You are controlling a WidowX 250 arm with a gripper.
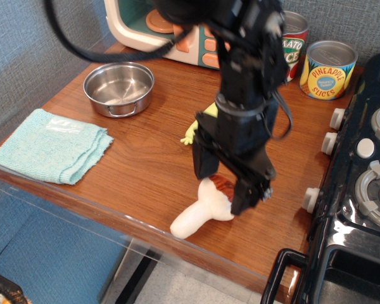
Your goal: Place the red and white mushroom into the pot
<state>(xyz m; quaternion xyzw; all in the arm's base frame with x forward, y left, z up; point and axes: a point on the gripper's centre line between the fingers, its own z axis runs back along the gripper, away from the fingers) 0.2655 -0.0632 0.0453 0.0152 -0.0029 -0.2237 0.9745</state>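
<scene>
The red and white mushroom (199, 212) lies on its side near the table's front edge, cream stem pointing front-left, its reddish cap partly hidden behind my fingers. My gripper (223, 187) is open and hangs over the cap end, one finger on each side of it. The steel pot (119, 88) stands empty at the back left, well apart from the gripper.
A folded teal cloth (50, 144) lies at the left. A toy microwave (177, 31) stands at the back. A pineapple can (328, 68) and a tomato sauce can (294, 38) stand back right. A black stove (361, 190) borders the right. A yellow-green spoon handle (193, 132) peeks from behind the arm.
</scene>
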